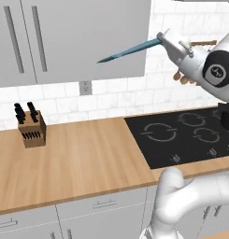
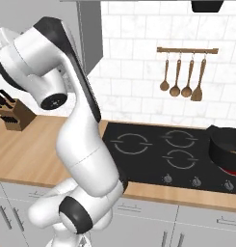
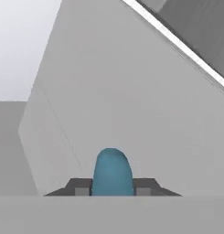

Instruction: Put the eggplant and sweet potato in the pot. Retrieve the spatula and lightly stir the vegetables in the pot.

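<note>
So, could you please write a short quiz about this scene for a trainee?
1. True or false: the claw is shut on the spatula.
2. In the left base view, what stands on the counter at far left?
A knife block
B kettle
C bowl
3. In the right base view, the pot sits at which edge of the hob?

Key: 1 true; 2 A, the knife block; 3 right.

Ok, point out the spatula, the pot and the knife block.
spatula [image 1: 130, 50], left base view, middle of its light-blue length.
pot [image 2: 224, 147], right base view, its black outer wall.
knife block [image 1: 32, 131], left base view, its wooden front face.
</note>
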